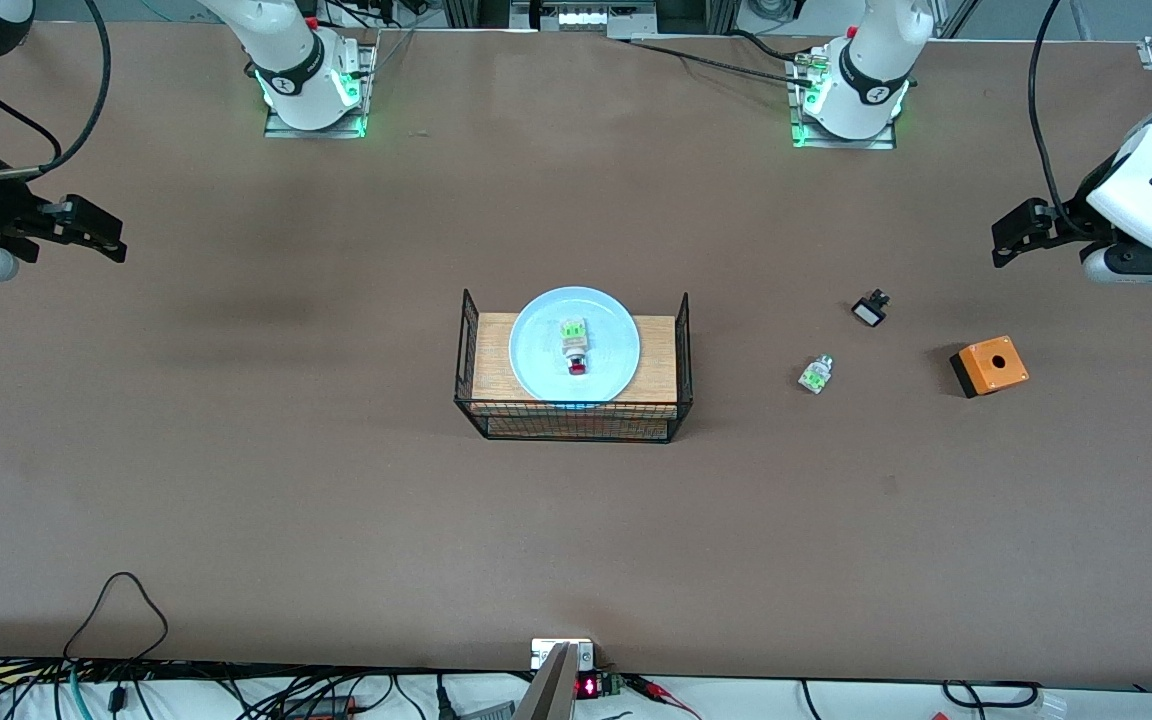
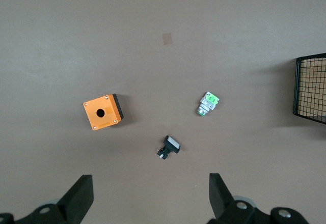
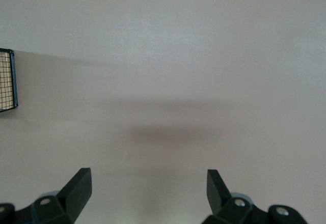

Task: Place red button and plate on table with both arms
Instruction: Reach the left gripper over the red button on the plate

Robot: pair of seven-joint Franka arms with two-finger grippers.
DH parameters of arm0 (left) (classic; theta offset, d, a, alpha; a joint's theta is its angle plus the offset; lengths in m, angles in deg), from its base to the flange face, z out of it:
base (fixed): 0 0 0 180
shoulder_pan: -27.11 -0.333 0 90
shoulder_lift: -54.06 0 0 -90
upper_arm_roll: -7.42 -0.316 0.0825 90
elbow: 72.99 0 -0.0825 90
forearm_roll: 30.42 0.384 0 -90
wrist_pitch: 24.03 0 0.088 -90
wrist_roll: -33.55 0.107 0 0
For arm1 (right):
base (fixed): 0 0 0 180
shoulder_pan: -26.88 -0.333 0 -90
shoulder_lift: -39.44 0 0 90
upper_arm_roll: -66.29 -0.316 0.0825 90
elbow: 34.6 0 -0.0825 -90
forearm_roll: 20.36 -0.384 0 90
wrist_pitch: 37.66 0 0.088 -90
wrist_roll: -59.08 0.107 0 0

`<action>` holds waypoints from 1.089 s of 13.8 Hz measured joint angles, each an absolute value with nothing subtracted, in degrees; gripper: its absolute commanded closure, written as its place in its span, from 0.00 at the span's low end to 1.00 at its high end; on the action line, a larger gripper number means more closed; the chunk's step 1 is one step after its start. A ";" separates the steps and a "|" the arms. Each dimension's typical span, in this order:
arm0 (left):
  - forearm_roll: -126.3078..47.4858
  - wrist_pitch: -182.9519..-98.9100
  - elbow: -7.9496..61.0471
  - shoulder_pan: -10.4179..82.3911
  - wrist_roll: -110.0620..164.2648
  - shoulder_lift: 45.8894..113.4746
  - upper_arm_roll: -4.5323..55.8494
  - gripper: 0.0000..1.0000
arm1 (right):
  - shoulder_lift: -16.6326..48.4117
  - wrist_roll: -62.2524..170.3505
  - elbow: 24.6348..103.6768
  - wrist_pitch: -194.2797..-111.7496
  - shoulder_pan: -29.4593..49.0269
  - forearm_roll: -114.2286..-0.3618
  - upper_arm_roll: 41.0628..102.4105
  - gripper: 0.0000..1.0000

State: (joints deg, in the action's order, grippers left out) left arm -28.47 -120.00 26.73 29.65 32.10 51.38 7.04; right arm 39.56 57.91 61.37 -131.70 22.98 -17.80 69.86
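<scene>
The red button [image 1: 576,350] lies on the pale blue plate [image 1: 536,362], red cap toward the front camera. The plate rests on a wooden board in the black wire basket [image 1: 572,422] at the middle of the brown table [image 1: 336,520]. My left gripper [image 1: 1008,240] hangs open and empty high over the left arm's end of the table; its wrist view shows its fingers [image 2: 81,197] wide apart over the table. My right gripper [image 1: 96,232] hangs open and empty over the right arm's end; its fingers [image 3: 80,186] are also wide apart. Both arms wait.
An orange box with a hole [image 1: 990,366], also in the left wrist view [image 2: 103,112], a green-and-clear part [image 1: 816,374] [image 2: 208,103] and a small black-and-white part [image 1: 870,308] [image 2: 168,146] lie on the table between the basket and the left gripper. The basket's edge shows in both wrist views [image 2: 310,91] [image 3: 7,80].
</scene>
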 measured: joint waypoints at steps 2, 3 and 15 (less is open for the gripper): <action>-28.47 -120.00 26.73 29.65 32.10 51.38 7.02 0.00 | 39.56 57.91 61.33 -131.70 23.07 -17.80 69.90 0.00; -28.47 -120.00 26.73 29.65 32.10 51.38 7.01 0.00 | 39.56 57.91 61.29 -131.70 23.11 -17.80 69.96 0.00; -37.03 -119.23 26.41 34.85 19.97 51.67 12.26 0.00 | 39.56 57.92 61.07 -131.73 23.17 -17.80 70.07 0.00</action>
State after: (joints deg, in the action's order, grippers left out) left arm -37.03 -119.23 26.41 34.85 19.97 51.67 12.26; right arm 39.56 57.92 61.07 -131.73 23.17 -17.80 70.07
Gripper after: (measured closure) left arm 0.000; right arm 0.000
